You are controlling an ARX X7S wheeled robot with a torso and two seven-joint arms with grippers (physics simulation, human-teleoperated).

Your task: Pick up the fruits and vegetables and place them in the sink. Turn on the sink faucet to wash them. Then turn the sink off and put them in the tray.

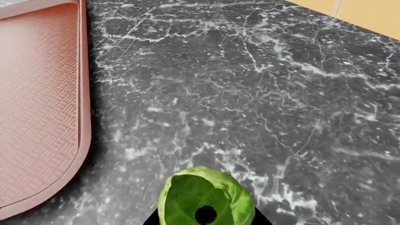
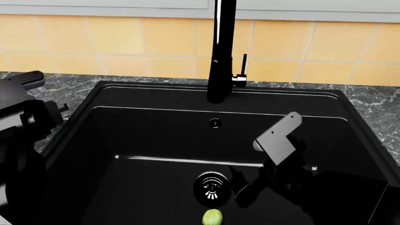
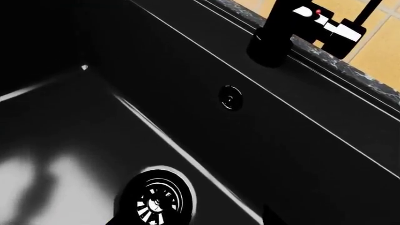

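Note:
A yellow-green piece of produce sits between the dark tips of my left gripper, which is shut on it above the marble counter, beside the dark red tray. Another green piece lies on the floor of the black sink, just in front of the round drain. My right gripper hangs inside the basin over the drain, open with nothing between its tips. The tall black faucet stands at the back rim, its thin lever upright.
Dark marble counter surrounds the tray, with yellow wall tiles behind. My right arm reaches down into the sink's right half. My left arm stands over the counter left of the basin. An overflow cap sits on the back wall.

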